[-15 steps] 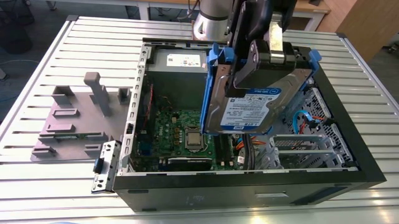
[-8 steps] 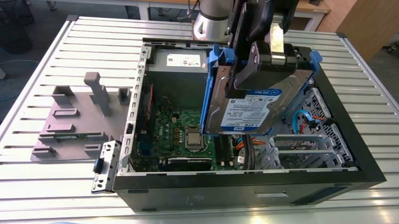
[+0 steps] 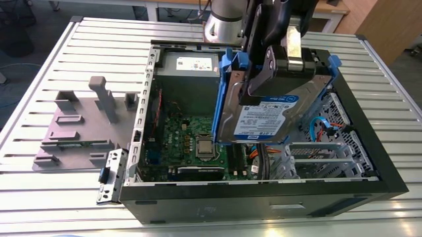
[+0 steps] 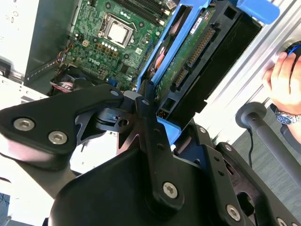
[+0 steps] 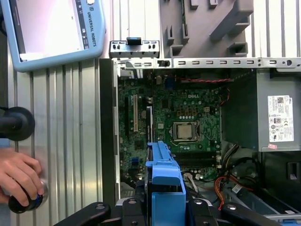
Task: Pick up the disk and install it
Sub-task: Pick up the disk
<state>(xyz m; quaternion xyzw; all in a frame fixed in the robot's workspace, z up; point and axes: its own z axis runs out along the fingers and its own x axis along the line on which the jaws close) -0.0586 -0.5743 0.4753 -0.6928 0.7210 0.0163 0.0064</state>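
Observation:
The disk (image 3: 264, 121), a silver drive with a blue-and-white label and blue rails, hangs tilted above the right half of the open computer case (image 3: 264, 195). My gripper (image 3: 290, 66) is shut on its upper end, with one black finger on each side. In the second wrist view the disk (image 4: 188, 52) appears edge-on, green circuit board facing me, between the gripper's (image 4: 164, 117) fingers. In the first wrist view its blue rail (image 5: 164, 172) juts out over the motherboard.
Inside the case are the motherboard (image 3: 191, 138), a grey power-supply box (image 3: 188, 69) and a metal drive cage (image 3: 323, 158). A grey fixture (image 3: 79, 128) lies at the exterior view's left. A person's hand (image 5: 19, 174) and a teach pendant (image 5: 51, 33) rest on the slatted table.

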